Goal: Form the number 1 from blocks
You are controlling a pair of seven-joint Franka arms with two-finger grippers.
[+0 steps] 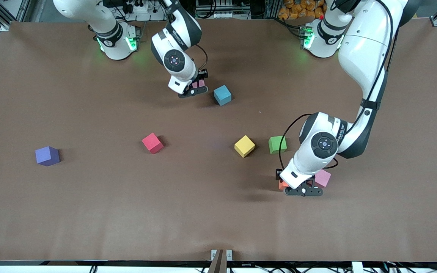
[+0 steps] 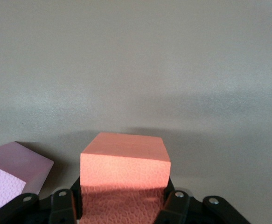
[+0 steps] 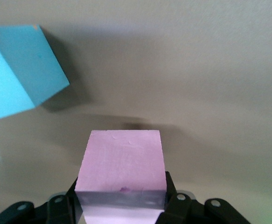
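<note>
My left gripper (image 1: 302, 189) is shut on an orange block (image 2: 124, 163), its fingers (image 2: 63, 205) pressed against two sides, up above the table. A pink block (image 1: 323, 178) lies right beside it, also seen in the left wrist view (image 2: 10, 172). My right gripper (image 1: 197, 89) is shut on a second pink block (image 3: 122, 158), down close to the table near the robots' bases. A blue block (image 1: 222, 94) sits just beside that gripper, toward the left arm's end.
A yellow block (image 1: 244, 146) and a green block (image 1: 277, 144) lie side by side mid-table. A red block (image 1: 152, 143) and a purple block (image 1: 47, 156) lie toward the right arm's end. The brown table (image 1: 127, 212) spreads wide around them.
</note>
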